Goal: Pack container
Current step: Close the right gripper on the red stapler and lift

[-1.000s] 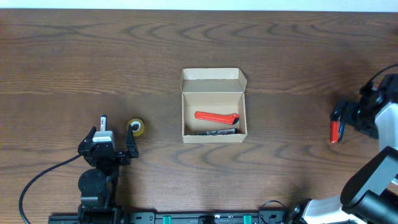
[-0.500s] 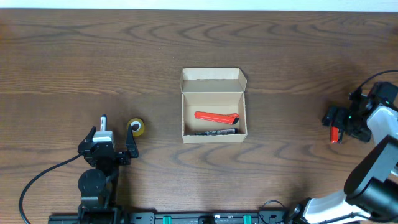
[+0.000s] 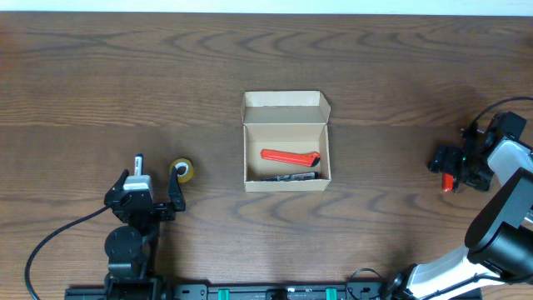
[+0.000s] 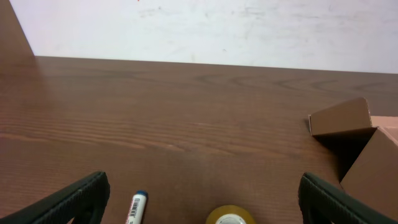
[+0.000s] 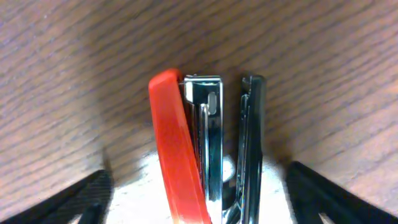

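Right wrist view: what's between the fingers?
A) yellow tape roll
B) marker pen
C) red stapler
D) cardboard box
C: the right wrist view shows a red stapler, with a chrome magazine and a black base, lying on its side on the table between the open right fingers.
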